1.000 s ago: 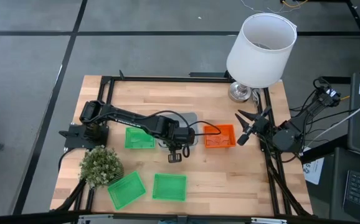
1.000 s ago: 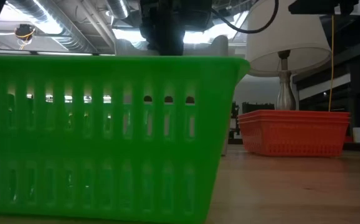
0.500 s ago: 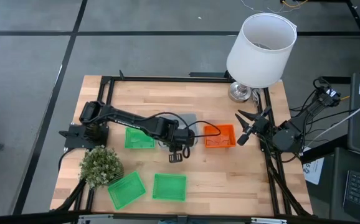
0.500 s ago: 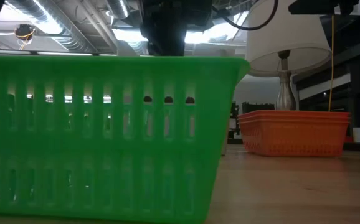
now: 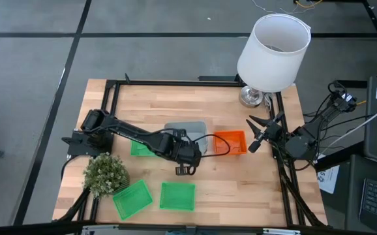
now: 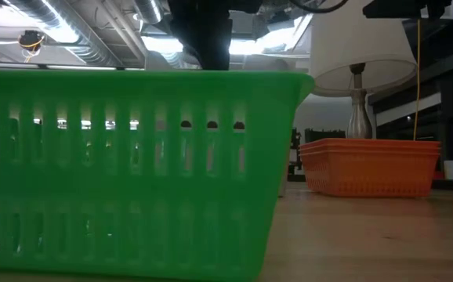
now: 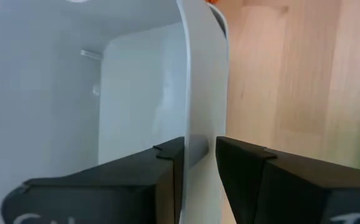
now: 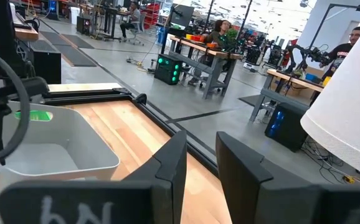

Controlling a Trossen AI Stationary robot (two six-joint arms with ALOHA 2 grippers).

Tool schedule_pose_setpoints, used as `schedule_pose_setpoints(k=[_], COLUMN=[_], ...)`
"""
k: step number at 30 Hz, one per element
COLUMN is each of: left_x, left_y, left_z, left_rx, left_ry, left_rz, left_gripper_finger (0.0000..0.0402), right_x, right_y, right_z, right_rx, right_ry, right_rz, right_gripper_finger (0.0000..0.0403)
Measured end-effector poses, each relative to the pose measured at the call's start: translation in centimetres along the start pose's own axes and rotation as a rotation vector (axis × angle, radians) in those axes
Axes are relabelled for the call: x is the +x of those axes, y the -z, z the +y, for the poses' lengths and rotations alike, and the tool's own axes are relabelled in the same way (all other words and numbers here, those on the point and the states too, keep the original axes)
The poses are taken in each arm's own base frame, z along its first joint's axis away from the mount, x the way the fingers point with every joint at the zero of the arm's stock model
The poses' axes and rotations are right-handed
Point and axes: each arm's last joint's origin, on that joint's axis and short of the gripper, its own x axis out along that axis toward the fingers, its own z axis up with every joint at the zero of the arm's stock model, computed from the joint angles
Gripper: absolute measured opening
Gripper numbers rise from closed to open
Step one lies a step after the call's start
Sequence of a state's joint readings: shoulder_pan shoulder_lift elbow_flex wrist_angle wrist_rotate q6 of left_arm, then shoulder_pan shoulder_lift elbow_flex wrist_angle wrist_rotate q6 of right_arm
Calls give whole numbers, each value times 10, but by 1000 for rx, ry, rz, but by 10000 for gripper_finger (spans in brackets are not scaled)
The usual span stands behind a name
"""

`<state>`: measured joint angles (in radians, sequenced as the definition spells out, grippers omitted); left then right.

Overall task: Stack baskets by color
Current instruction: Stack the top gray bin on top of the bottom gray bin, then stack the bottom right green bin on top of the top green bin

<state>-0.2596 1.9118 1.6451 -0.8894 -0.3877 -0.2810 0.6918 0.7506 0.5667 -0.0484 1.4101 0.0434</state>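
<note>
Left gripper point(image 7: 198, 163) sits over mid-table, jaws straddling the rim of the grey-blue basket point(image 5: 187, 130) but parted, the wall loose between them: released, not clamped. That basket lies just beside the orange baskets point(image 5: 230, 142), nested near the table's right side. One green basket point(image 5: 141, 146) lies under the left arm; two more point(image 5: 132, 198) point(image 5: 177, 195) lie along the front edge beside the plant point(image 5: 104, 172). Right gripper point(image 5: 257, 134) waits at the right edge, jaws apart, holding nothing.
</note>
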Motion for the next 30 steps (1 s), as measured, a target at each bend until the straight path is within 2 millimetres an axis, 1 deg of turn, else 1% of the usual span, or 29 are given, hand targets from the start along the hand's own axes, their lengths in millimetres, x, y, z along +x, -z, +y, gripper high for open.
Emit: schedule_pose_setpoints(k=[9, 13, 26, 30], left_x=[-1, 4, -6, -9], left_y=[0, 0, 1, 8], left_z=[-1, -3, -15, -17], left_rx=[0, 3, 26, 26], left_ry=[-22, -31, -26, -36], left_rz=[-9, -5, -52, -5], left_gripper_finger=[75, 75, 75, 75], right_x=[0, 0, 0, 0], right_y=[0, 0, 2, 2], right_z=[0, 0, 0, 0], right_rx=[-2, -5, -24, -24], right_ry=[0, 0, -18, -18], right_rz=[0, 1, 6, 6], right_gripper_finger=[87, 87, 87, 87])
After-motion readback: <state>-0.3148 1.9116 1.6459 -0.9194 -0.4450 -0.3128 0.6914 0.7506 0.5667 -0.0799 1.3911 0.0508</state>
